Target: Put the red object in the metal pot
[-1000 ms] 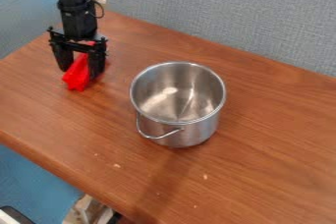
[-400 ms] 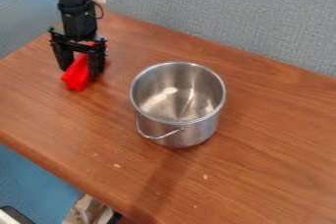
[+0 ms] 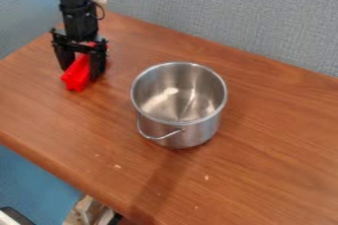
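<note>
Two fingers of my gripper (image 3: pixel 81 57) stand spread, straddling the red bar (image 3: pixel 79 72), which lies on the wooden tabletop (image 3: pixel 248 160) well apart from the stainless-steel pot (image 3: pixel 179 105). Placement presumably serves a pinch across the bar's narrow width; the pot's upright, open mouth suits a drop from above.

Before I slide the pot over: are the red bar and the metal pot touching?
Apart: the camera view shows bare wooden table between the red bar and metal pot.
</note>
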Robot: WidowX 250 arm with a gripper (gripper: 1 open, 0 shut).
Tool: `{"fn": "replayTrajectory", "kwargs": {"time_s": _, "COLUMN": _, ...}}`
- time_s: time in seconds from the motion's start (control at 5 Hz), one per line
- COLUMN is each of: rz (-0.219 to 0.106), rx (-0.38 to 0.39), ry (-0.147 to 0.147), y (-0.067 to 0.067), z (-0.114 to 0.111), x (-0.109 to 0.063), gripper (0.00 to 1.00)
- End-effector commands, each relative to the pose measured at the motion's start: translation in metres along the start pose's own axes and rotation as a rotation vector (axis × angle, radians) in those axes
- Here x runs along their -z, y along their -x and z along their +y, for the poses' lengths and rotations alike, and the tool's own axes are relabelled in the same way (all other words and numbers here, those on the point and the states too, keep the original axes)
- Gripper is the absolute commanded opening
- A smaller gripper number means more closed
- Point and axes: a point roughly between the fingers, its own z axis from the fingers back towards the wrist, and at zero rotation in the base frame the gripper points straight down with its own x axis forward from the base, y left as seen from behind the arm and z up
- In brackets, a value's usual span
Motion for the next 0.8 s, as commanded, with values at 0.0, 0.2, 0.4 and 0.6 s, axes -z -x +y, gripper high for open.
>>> {"fn": "replayTrajectory", "kwargs": {"time_s": 0.0, "rz": -0.055, "rx": -0.001, "ry": -0.025, "y": -0.0067, "z": 0.01, "x": -0.019, "gripper": 1.0}}
{"fn": "replayTrajectory", "kwargs": {"time_s": 0.2, "rz": -0.053, "rx": 0.001, "ry": -0.023, "y": -0.0078, "z": 0.0104, "x": -0.0181, "gripper": 1.0}}
{"fn": "replayTrajectory", "kwargs": {"time_s": 0.4, "rz": -0.051, "rx": 0.003, "ry": -0.022, "y": -0.0087, "z": 0.0107, "x": -0.018, "gripper": 1.0}}
{"fn": "replayTrajectory", "kwargs": {"time_s": 0.6, "rz": -0.047, "rx": 0.004, "ry": -0.02, "y": -0.009, "z": 0.0108, "x": -0.0177, "gripper": 1.0}}
